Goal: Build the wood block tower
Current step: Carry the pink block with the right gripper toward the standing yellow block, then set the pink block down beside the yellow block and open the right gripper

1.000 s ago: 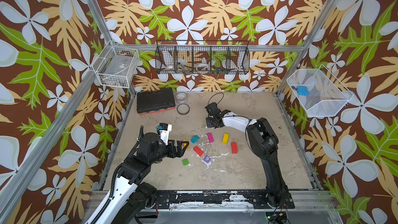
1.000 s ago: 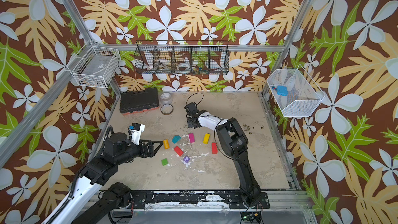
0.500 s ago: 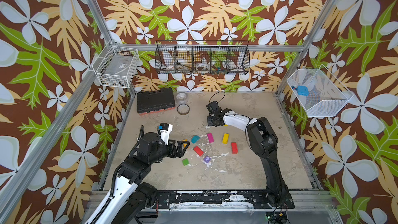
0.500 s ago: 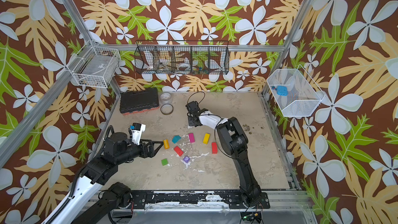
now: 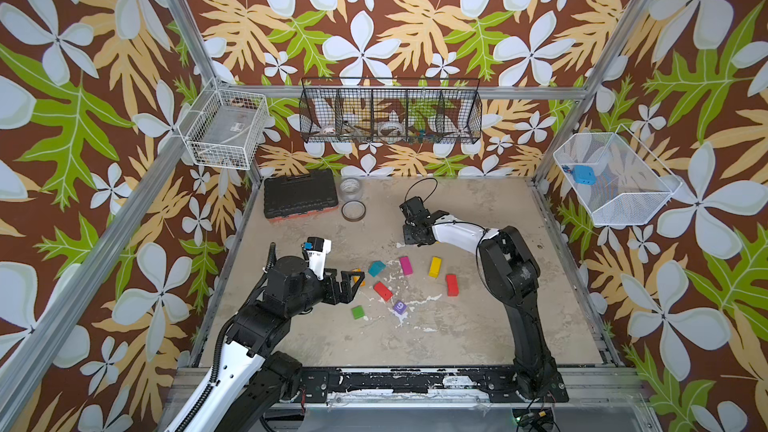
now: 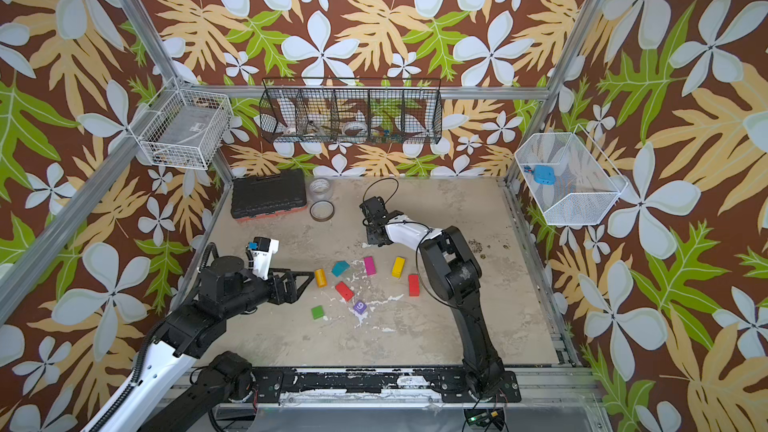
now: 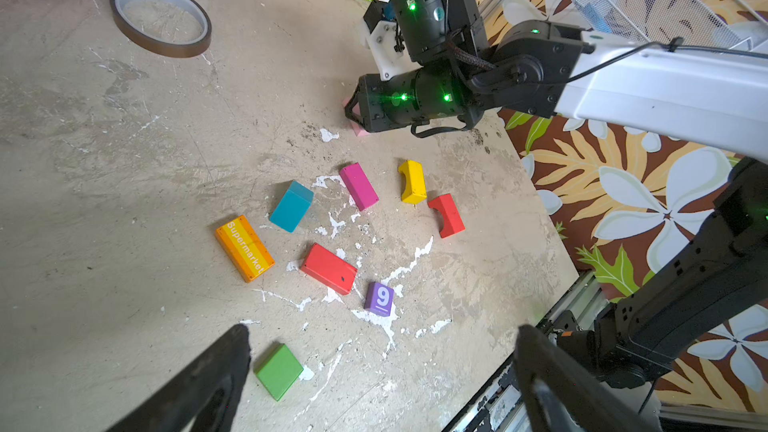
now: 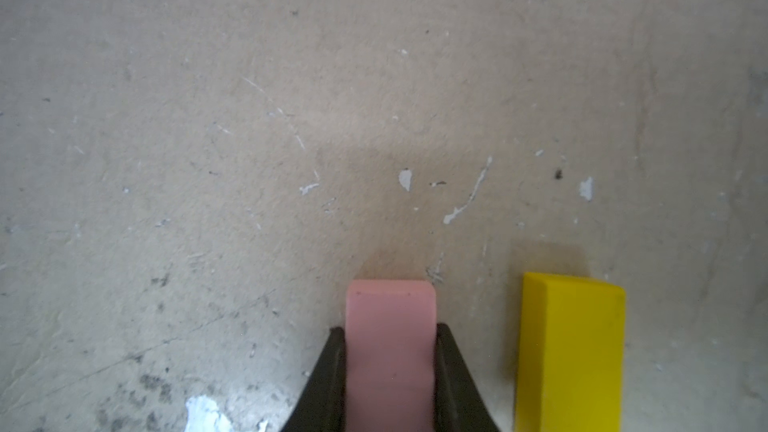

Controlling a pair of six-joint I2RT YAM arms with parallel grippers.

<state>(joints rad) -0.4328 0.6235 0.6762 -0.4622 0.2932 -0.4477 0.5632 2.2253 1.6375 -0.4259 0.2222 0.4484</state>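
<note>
- Your right gripper (image 8: 390, 329) has its jaws pinching a pink block (image 8: 390, 361) by its two long sides. It sits low over the worktop (image 5: 457, 326), between the middle and the rear edge.
- You cannot tell whether the pink block touches the surface.
- The right wrist view shows a yellow block (image 8: 571, 351) lying just beside the pink one, not touching it.
- Your left gripper (image 5: 355, 284) has its jaws spread wide and empty. It hovers left of the middle, near the orange block (image 7: 244, 248).
- Eight loose pieces lie singly around the middle: the orange block, teal block (image 7: 291, 205), magenta block (image 7: 359, 185), yellow arch (image 7: 412, 182), red arch (image 7: 446, 215), red brick (image 7: 329, 268), purple cube (image 7: 379, 298) marked 9, and green block (image 7: 278, 371).
- The green block lies nearest the front edge.
- In the rear left corner you have the black toolbox (image 5: 300, 197), with the clear jar (image 5: 351, 189) and a tape ring (image 5: 353, 210) beside it.
</note>
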